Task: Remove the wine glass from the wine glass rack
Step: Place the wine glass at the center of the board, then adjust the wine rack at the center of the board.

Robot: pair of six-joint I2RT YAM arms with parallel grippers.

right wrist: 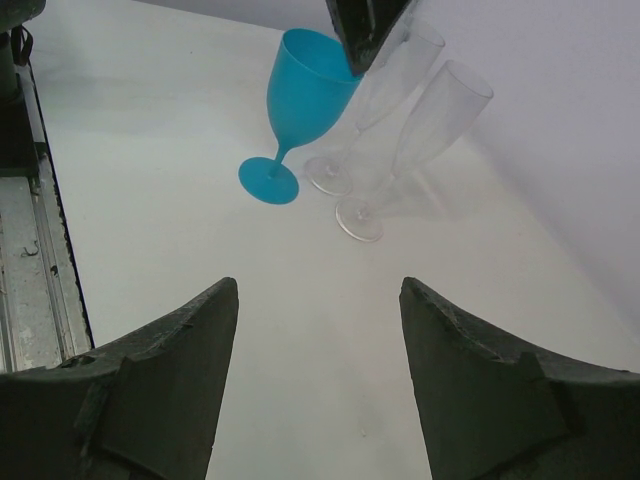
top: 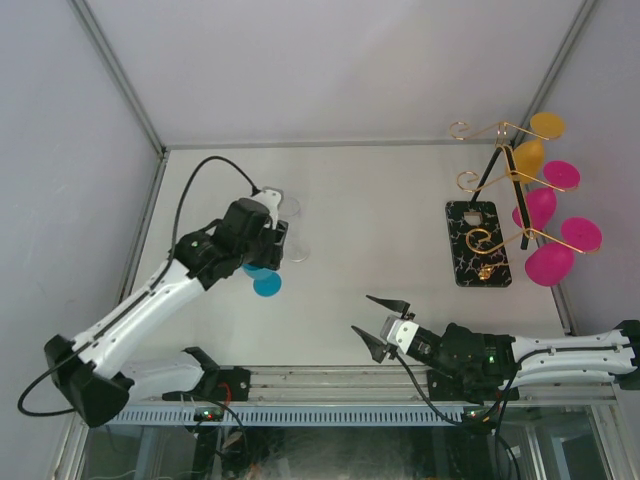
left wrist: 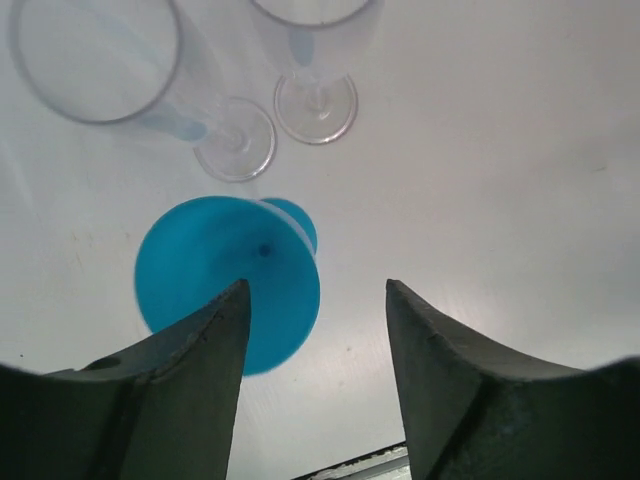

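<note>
The wine glass rack (top: 497, 131) is a gold wire stand on a black marbled base (top: 477, 243) at the far right. A yellow wine glass (top: 528, 155) and two pink wine glasses (top: 540, 205) (top: 549, 265) hang on its right side. A blue wine glass (top: 266, 282) stands upright on the table at the left; it also shows in the left wrist view (left wrist: 228, 280) and the right wrist view (right wrist: 305, 90). My left gripper (left wrist: 318, 285) is open and empty just above the blue glass. My right gripper (top: 385, 322) is open and empty near the front, left of the rack.
Two clear flutes (top: 296, 232) stand just behind the blue glass, close to my left gripper; they show in the left wrist view (left wrist: 95, 60) and the right wrist view (right wrist: 440, 110). White walls enclose the table. A metal rail (top: 340, 378) runs along the near edge.
</note>
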